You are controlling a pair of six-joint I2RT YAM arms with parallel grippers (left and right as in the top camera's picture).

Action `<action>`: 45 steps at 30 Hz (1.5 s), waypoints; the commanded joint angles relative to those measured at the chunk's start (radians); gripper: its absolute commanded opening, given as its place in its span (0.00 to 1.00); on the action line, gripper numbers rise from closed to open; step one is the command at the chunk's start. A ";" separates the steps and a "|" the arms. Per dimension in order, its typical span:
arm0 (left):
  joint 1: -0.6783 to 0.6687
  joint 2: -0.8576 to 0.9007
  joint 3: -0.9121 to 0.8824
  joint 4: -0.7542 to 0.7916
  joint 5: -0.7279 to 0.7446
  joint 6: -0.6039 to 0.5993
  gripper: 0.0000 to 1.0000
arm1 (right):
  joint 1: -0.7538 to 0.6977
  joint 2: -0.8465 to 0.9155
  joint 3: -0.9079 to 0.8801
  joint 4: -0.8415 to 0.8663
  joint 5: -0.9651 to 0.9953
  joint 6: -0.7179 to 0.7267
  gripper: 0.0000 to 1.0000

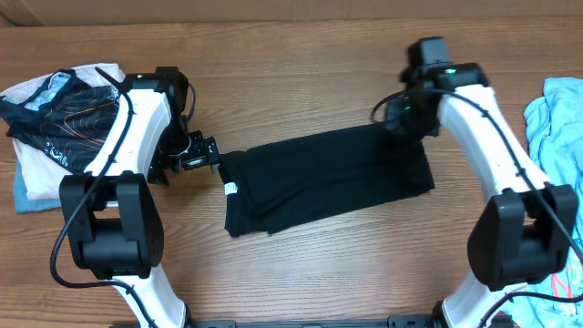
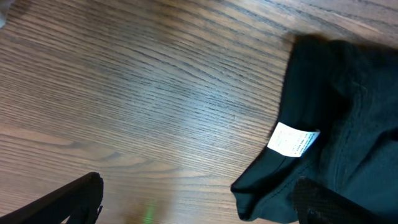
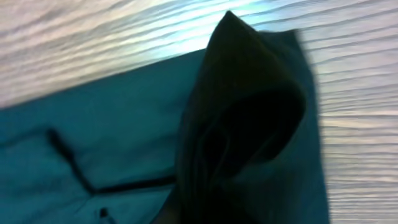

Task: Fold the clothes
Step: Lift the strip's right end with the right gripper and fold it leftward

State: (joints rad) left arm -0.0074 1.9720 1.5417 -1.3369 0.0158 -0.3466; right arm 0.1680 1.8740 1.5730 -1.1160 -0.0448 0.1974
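Observation:
A black garment (image 1: 328, 178) lies across the middle of the wooden table as a long band. Its white label (image 2: 292, 140) sits near its left end. My left gripper (image 2: 199, 185) is open at that left end (image 1: 208, 162). One finger is over bare wood and the other over the black cloth, with the garment's corner between them. My right gripper (image 1: 402, 120) is at the garment's far right corner. In the right wrist view the black cloth (image 3: 249, 124) rises in a bunched peak to the jaws, whose fingers are hidden by it.
A pile of clothes (image 1: 50, 123), dark patterned over white and blue, lies at the left edge. A light blue garment (image 1: 556, 123) lies at the right edge. Bare wood surrounds the black garment.

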 commanded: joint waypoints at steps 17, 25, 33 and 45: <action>-0.006 -0.011 0.020 0.003 0.011 -0.013 1.00 | 0.193 -0.015 -0.109 0.063 -0.002 -0.006 0.05; -0.006 -0.011 0.020 0.003 0.011 -0.012 1.00 | 0.228 -0.015 -0.110 0.075 -0.003 -0.008 0.22; -0.006 -0.011 0.020 0.002 0.011 -0.008 1.00 | 0.214 -0.015 -0.100 0.089 0.045 -0.006 0.37; -0.006 -0.011 0.020 -0.006 0.031 -0.005 1.00 | 0.148 -0.015 -0.092 0.074 0.141 0.021 0.38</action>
State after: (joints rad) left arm -0.0074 1.9720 1.5421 -1.3365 0.0166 -0.3462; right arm 0.3332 1.8740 1.4673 -1.0382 0.0147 0.1898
